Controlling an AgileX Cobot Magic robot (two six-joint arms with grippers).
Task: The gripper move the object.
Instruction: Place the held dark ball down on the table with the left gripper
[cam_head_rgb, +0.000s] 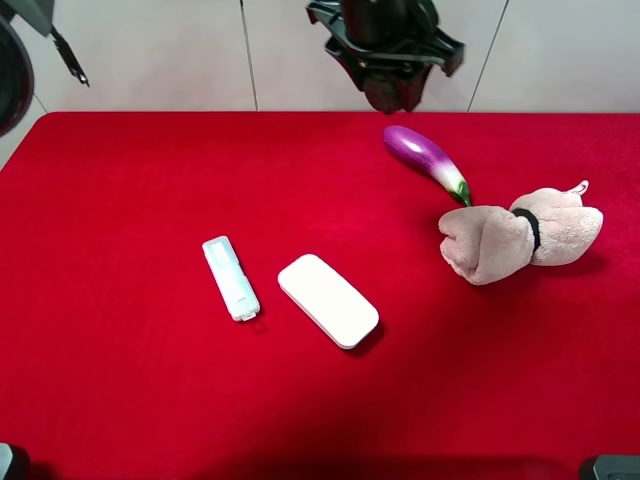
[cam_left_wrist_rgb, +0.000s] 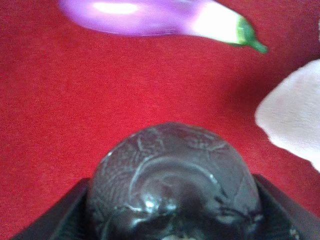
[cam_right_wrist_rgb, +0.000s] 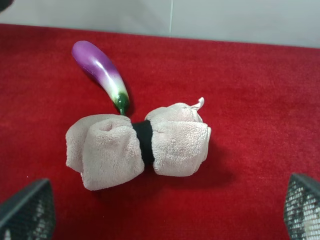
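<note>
Left end effector (cam_left_wrist_rgb: 172, 226): black fingers (cam_left_wrist_rgb: 67, 212) clamped on either side of a dark brown-grey mottled ball (cam_left_wrist_rgb: 172, 180) with pale crackle marks. The ball fills the gap and is held clear above the red cloth table (cam_left_wrist_rgb: 75, 100). Beyond it lie a glossy purple eggplant (cam_left_wrist_rgb: 150, 17) with a green stem and the edge of a pink plush towel roll (cam_left_wrist_rgb: 295, 120). Right end effector (cam_right_wrist_rgb: 170, 217): mesh-faced fingers (cam_right_wrist_rgb: 27, 210) wide apart, holding nothing and touching nothing, aimed at the towel roll, which has a black band. In the exterior high view the left arm (cam_head_rgb: 385, 45) hangs over the table's far edge, just behind the eggplant. The ball is visible between the fingertips in that view.
</note>
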